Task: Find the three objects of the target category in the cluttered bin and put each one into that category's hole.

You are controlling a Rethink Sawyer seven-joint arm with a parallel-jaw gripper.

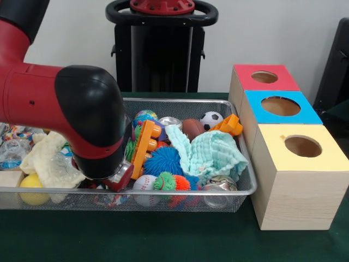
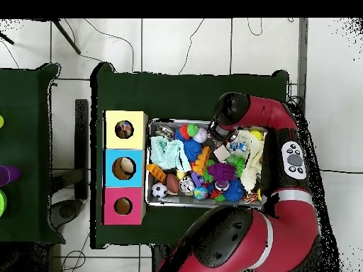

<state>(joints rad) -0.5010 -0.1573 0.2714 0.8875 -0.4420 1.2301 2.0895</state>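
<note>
- The gripper (image 1: 119,177) is down low inside the mesh bin (image 1: 185,102), poking out from under the fat black wrist. The wrist hides most of it, so I honestly can't tell if it's clamped on something or loose.
- My guess is it's that deep because this is the digging stage. The stuff is piled up, and you can't pick from above without getting in among it.
- Nothing shows which category is the target. If it's balls, the candidates are close. The baseball (image 1: 144,185) sits just beside the gripper on the side toward the boxes, and the blue spiky ball (image 1: 163,159) is a bit past that.
- The soccer ball (image 1: 211,119) is farther off, beyond the mint cloth (image 1: 215,153). That cloth is draped over the heap and is probably covering things.
- On the gripper's other side there's a cream cloth (image 1: 52,161) with a yellow ball (image 1: 32,188) below it.
- The red box (image 1: 248,82), blue box (image 1: 305,112) and yellow box (image 1: 332,158) stand in a row well away from the gripper, outside the bin wall, holes facing up so drops go straight in.
</note>
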